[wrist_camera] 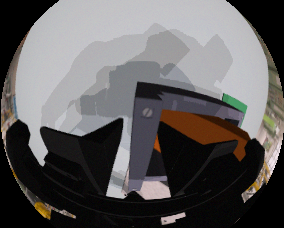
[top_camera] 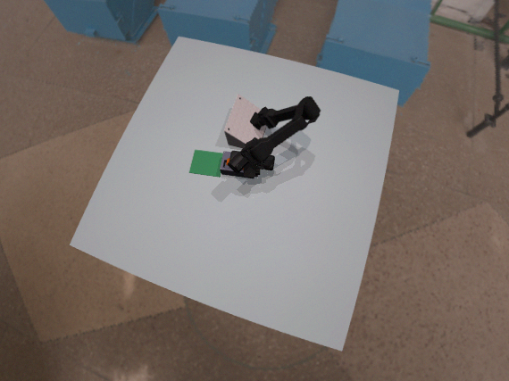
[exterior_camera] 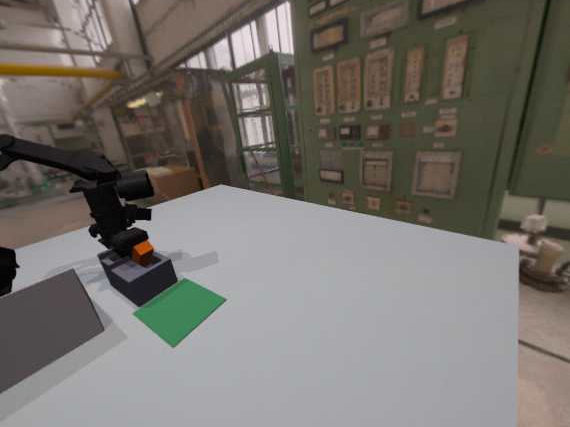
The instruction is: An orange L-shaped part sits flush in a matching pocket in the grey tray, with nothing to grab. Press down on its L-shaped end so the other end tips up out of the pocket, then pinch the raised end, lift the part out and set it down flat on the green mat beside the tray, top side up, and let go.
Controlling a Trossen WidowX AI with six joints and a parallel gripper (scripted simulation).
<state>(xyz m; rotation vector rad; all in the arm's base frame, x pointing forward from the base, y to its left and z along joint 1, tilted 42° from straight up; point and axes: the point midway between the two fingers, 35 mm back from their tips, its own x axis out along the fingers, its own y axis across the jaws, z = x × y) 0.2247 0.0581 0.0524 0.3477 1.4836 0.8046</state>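
- At nine o'clock on my exterior view I have the gripper [exterior_camera: 131, 242] down on the grey tray [exterior_camera: 142, 277], jaws part-spread, pinching nothing.
- The orange part [exterior_camera: 142, 254] is tilted, one end raised out of the pocket, the other under my fingers.
- The green mat [exterior_camera: 179, 310] lies at five o'clock of the tray, touching it.

gripper [exterior_camera: 126, 243] pressing down in grey tray [exterior_camera: 145, 278]; orange part [exterior_camera: 142, 253] end tipped up; green mat [exterior_camera: 180, 311] beside.
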